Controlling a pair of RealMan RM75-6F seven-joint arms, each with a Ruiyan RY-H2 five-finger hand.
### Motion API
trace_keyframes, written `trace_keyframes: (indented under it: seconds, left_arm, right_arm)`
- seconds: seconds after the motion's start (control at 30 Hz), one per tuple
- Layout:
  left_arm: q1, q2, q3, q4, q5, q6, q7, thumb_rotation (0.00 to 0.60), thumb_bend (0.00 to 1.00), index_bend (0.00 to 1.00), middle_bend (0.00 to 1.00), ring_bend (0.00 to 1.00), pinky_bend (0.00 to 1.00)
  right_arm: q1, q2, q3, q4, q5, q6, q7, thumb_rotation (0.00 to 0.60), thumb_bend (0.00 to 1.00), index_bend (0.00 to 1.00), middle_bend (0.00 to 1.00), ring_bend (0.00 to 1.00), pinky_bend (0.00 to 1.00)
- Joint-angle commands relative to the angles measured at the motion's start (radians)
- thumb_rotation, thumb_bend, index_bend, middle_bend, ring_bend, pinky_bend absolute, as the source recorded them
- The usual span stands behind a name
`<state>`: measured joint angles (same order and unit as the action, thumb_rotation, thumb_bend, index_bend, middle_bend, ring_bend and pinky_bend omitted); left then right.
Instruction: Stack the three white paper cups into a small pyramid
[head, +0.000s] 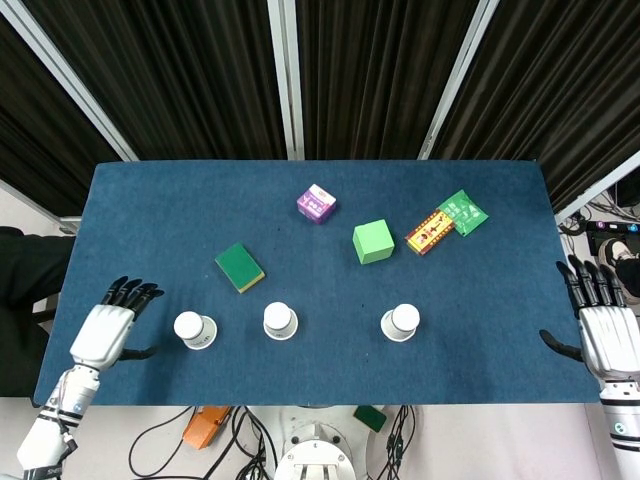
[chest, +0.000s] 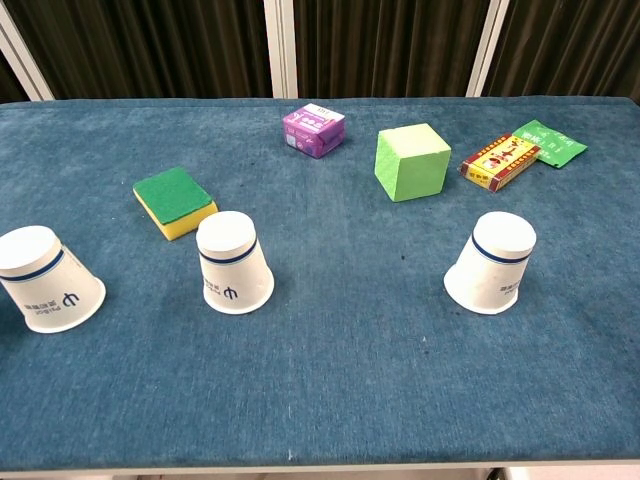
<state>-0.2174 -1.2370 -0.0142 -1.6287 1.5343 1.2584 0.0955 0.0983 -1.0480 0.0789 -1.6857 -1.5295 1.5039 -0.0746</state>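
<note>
Paper cups: left cup (head: 194, 329), middle cup (head: 280, 320), right cup (head: 401, 322) upside down in a row, unstacked | your left hand (head: 103, 331) just left of left cup, fingers (head: 130, 293) apart, holding nothing | your right hand (head: 610, 338) far right of right cup, fingers spread, empty

We're in a robot lab: blue-clothed table (head: 150, 210), black curtains (head: 380, 70) behind, loose cables (head: 190, 440) underneath.

left paper cup (chest: 48, 283): dark blue trident-like mark, small print to the left of it too small to read | middle paper cup (chest: 234, 265): same mark | purple carton (chest: 314, 130), red-yellow box (chest: 500, 161), green packet (chest: 548, 142): printing present, none legible
</note>
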Motion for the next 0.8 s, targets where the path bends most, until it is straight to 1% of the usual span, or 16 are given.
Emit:
trace_keyframes:
  seconds: [0.03,0.1,0.17,0.27,0.6,0.67,0.8]
  left_arm:
    - [-0.030,-0.016,-0.003,-0.021,-0.048,-0.055,0.044,0.600,0.11,0.21,0.16,0.10,0.00]
    - [-0.038,-0.017,-0.002,-0.030,-0.065,-0.073,0.051,0.590,0.12,0.23,0.16,0.10,0.00]
    - [-0.045,-0.021,-0.002,-0.032,-0.080,-0.089,0.049,0.549,0.14,0.24,0.16,0.10,0.00]
    - [-0.052,-0.026,0.000,-0.029,-0.096,-0.106,0.045,0.516,0.16,0.24,0.16,0.10,0.00]
    - [-0.077,-0.045,0.010,-0.023,-0.082,-0.127,0.004,0.479,0.20,0.25,0.16,0.10,0.00]
    - [-0.084,-0.051,0.011,-0.019,-0.083,-0.134,0.005,0.475,0.21,0.26,0.16,0.10,0.00]
    - [-0.092,-0.067,0.010,-0.006,-0.092,-0.137,0.025,0.473,0.23,0.34,0.18,0.11,0.00]
  right_arm:
    - [0.000,0.000,0.000,0.003,0.002,-0.001,0.003,0.600,0.25,0.00,0.07,0.00,0.01]
    - [0.001,-0.001,0.001,0.005,0.005,-0.005,0.004,0.600,0.25,0.00,0.07,0.00,0.01]
    - [0.004,-0.003,0.002,0.007,0.008,-0.010,0.003,0.600,0.25,0.00,0.07,0.00,0.01]
    - [0.008,-0.007,0.003,0.010,0.008,-0.017,0.001,0.600,0.25,0.00,0.07,0.00,0.01]
    - [0.016,-0.010,0.004,0.013,0.014,-0.030,-0.002,0.600,0.25,0.00,0.07,0.00,0.01]
    - [0.016,-0.010,0.005,0.013,0.016,-0.030,-0.001,0.600,0.25,0.00,0.07,0.00,0.01]
    - [0.016,-0.011,0.005,0.017,0.023,-0.035,0.002,0.600,0.25,0.00,0.07,0.00,0.01]
